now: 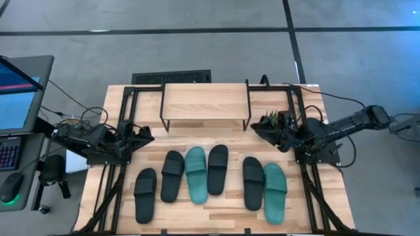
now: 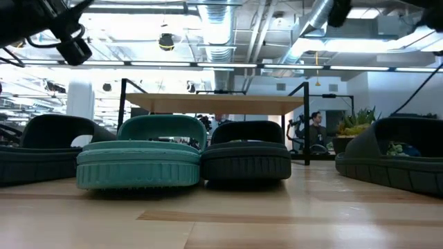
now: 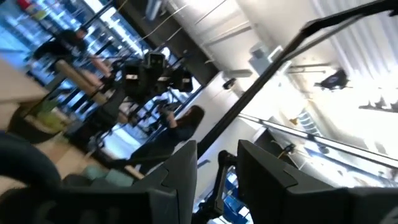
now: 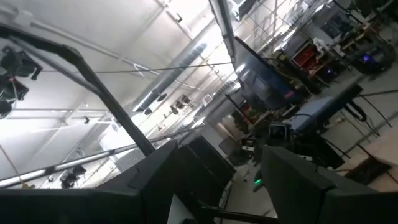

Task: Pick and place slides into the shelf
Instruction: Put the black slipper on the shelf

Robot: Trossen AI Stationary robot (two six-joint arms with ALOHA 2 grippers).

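Slides lie in a loose row across the near half of the table (image 1: 216, 210), all six soles down with their lengths running from front to back. From the left in the high view: a black slide (image 1: 145, 195) at about 7 o'clock of the table's middle, a second black slide (image 1: 172, 175) touching a teal slide (image 1: 195, 174), and a third black slide (image 1: 217, 169) just beside that one. Well apart to the right, toward 4 o'clock, a fourth black slide (image 1: 252, 182) lies against the second teal slide (image 1: 275, 192).

The shelf (image 1: 205, 103) stands at 12 o'clock near the far edge of the table, its light plank top bare, on thin black wire legs. In the low view the plank (image 2: 221, 104) shows behind the slides.

The left tool (image 1: 146, 136) rests at 9 o'clock, pointing toward the middle and well apart from the slides; its fingers (image 3: 180, 171) stand a narrow gap apart and hold nothing. The right tool (image 1: 258, 129) sits at 3 o'clock above a small potted plant (image 1: 272, 118), its fingers (image 4: 292, 171) spread wider and empty.
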